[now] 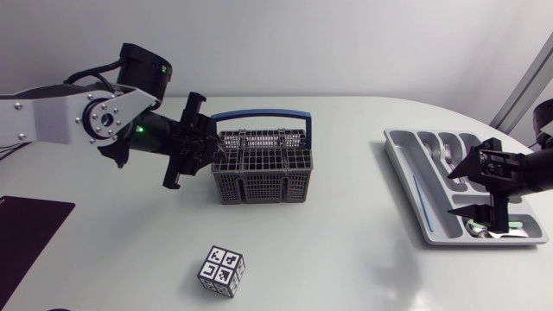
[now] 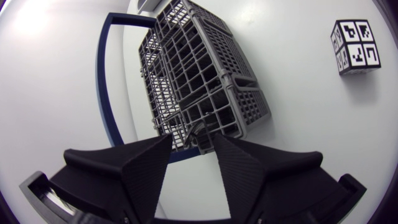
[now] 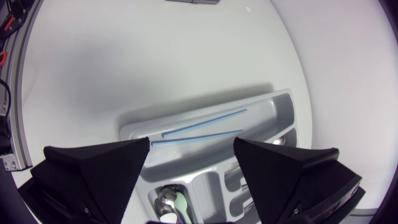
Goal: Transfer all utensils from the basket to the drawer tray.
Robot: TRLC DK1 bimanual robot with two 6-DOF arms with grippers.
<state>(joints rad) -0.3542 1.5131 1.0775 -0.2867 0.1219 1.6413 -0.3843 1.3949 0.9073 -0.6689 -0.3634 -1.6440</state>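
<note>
The grey mesh basket [image 1: 262, 166] with a blue handle [image 1: 262, 114] stands mid-table; I see a metal utensil in the cell at its left end. My left gripper [image 1: 207, 147] is at the basket's left end, open. In the left wrist view its fingers [image 2: 239, 168] straddle the near corner of the basket [image 2: 205, 81], with a gap between them. The grey drawer tray [image 1: 406, 173] lies at the right. It holds forks [image 1: 445, 151], two blue sticks [image 1: 418, 194] and a green-handled spoon [image 1: 484, 227]. My right gripper [image 1: 467, 188] hovers over the tray [image 3: 205, 109], wide open and holding nothing, above the spoon [image 3: 171, 202] and blue sticks [image 3: 205, 124].
A black-and-white marker cube [image 1: 222, 270] sits in front of the basket and shows beside it in the left wrist view [image 2: 354, 46]. A dark mat [image 1: 26, 225] lies at the table's front left corner. The table's rounded edge runs close behind the tray.
</note>
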